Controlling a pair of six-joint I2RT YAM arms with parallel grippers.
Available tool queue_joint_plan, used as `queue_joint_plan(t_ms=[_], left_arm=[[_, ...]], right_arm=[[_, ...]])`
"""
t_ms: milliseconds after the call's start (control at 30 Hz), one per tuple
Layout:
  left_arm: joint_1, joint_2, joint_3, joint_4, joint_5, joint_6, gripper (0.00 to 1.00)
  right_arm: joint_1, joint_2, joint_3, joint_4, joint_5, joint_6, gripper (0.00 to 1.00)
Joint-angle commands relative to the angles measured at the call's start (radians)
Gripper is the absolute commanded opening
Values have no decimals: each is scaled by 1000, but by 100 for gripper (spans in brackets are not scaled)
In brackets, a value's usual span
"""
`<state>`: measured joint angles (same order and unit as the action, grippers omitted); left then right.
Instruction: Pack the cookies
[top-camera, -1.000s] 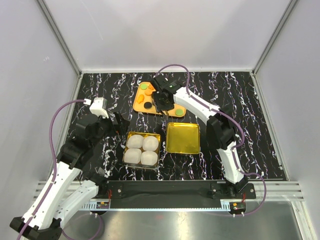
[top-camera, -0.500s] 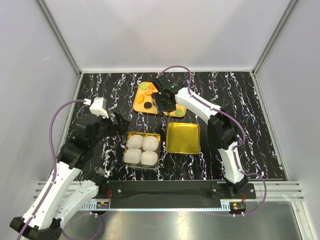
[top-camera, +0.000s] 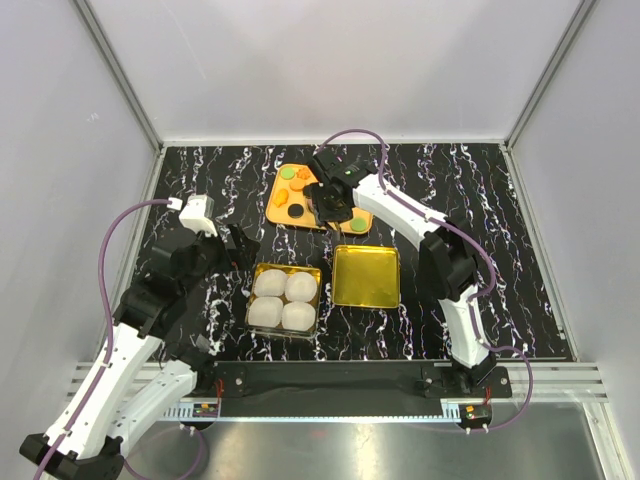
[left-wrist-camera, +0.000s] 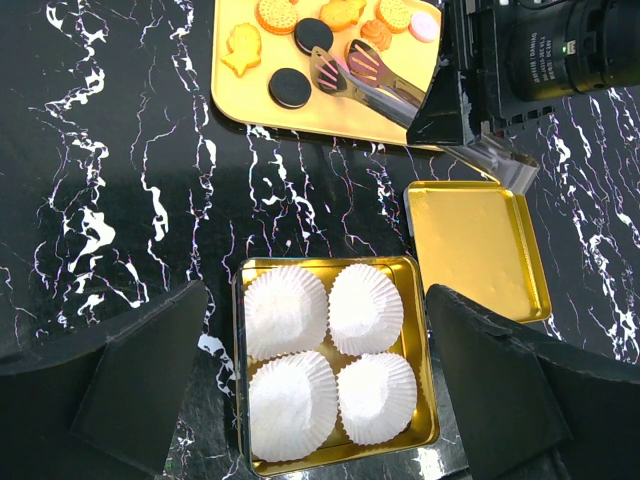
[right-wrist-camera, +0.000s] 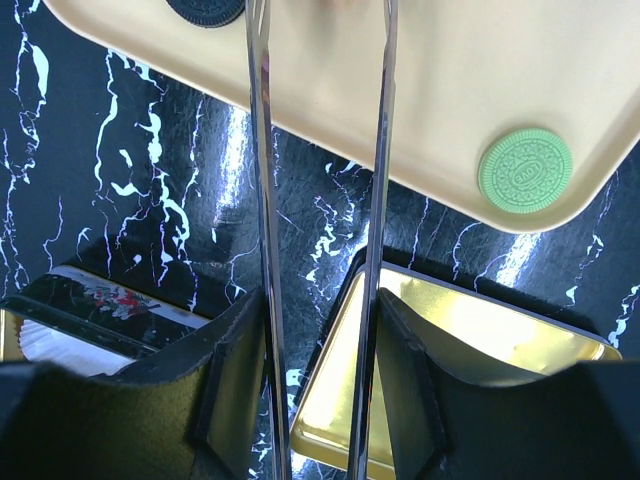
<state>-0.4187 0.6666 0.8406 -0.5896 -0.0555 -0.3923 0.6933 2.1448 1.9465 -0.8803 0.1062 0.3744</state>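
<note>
Right wrist view: the right gripper (right-wrist-camera: 318, 340) pinched the tongs (right-wrist-camera: 262, 200) over the tray (right-wrist-camera: 470, 70), near a green cookie (right-wrist-camera: 524, 168), while the left gripper (left-wrist-camera: 320, 375) stood spread wide.

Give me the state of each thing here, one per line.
tin: open, lid off
lid: lying beside the tin, inside up
paper cups: four in the tin, all empty
cookies: on the orange tray, none packed
tongs: tips apart over the tray
left gripper: open, empty
right gripper: closed on the tongs

Top edge crops the tongs (right-wrist-camera: 262, 200) and, seemingly, a black cookie (right-wrist-camera: 205, 8).
</note>
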Motion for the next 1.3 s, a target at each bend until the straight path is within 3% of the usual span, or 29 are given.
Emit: queue_joint_plan(t_ms=[0, 467, 1267], left_arm=[[4, -13, 6, 36, 13, 0, 99], [4, -15, 3, 36, 11, 0, 99], [4, -13, 3, 36, 13, 0, 99]], right_arm=[[-2, -60, 6, 14, -13, 9, 52], [-5, -36, 78, -25, 10, -14, 43], [-5, -111, 95, -42, 58, -34, 43]])
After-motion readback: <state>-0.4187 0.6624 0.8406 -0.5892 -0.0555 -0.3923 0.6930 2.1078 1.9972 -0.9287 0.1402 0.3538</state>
